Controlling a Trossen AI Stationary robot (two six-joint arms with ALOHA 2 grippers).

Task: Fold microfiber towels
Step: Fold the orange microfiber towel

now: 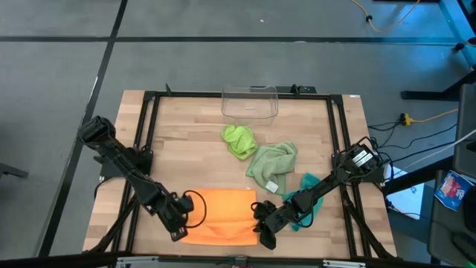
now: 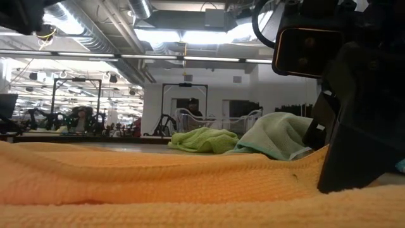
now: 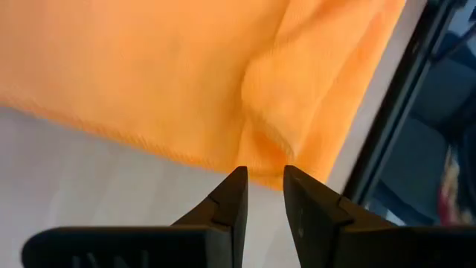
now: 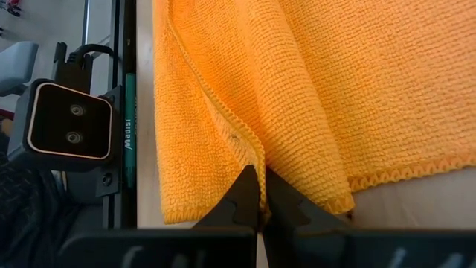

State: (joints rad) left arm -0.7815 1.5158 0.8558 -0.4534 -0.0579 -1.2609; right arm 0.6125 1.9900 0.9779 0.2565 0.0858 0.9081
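Looking down from the high view, we see the orange towel [image 1: 223, 216] lying along the lower centre of the wooden table [image 1: 186, 149], with both arms reaching into it from either side. At the lower left of that towel, the left gripper [image 1: 178, 227] sits at its left edge. In the left wrist view its fingers [image 3: 230, 205] stand slightly apart with a narrow gap between them, their tips just short of a raised fold of orange cloth; we cannot tell whether any cloth is caught between them. At the towel's lower right, the right gripper [image 1: 264, 237] has its fingers pressed together on a doubled orange hem, which the right wrist view shows pinched between the two tips [image 4: 256, 186].

Above the orange towel, near the middle of the frame, we find the lime green towel [image 1: 239, 140] bunched up, and just to its lower right the pale sage green towel [image 1: 271, 165] with its white tag [image 1: 273, 186]. The teal towel [image 1: 305, 197] lies to the right, partly under the right arm. At the upper centre of the table stands the clear plastic bin [image 1: 250, 102].

In the low view, orange cloth fills the foreground, with the lime and sage towels behind it.
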